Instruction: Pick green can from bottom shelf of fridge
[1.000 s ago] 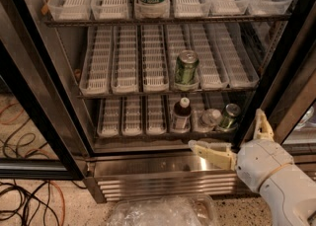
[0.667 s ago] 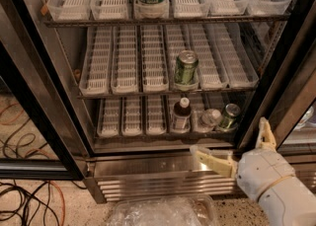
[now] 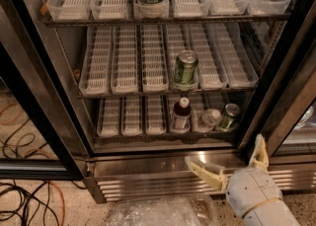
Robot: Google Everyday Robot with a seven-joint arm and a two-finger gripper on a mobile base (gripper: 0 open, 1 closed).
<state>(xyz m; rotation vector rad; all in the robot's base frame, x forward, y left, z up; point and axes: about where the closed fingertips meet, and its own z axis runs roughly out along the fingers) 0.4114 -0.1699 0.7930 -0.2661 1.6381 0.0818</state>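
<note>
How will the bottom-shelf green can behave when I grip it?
Glossy and round, the green can probably slips easily. Close beside the clear bottle on slotted trays, it may tip if nudged. The gripper hovers open below the bottom shelf.

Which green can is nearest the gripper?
The dark green can at the bottom shelf's right end; the gripper hovers below it, by the fridge base. The paler can sits one shelf up.

The gripper (image 3: 223, 149) hangs low at the right of the view; its two cream fingers (image 3: 203, 171) are spread wide apart, one reaching leftward, the other pointing up; the rounded white wrist (image 3: 252, 194) sits behind them at the bottom edge.
</note>
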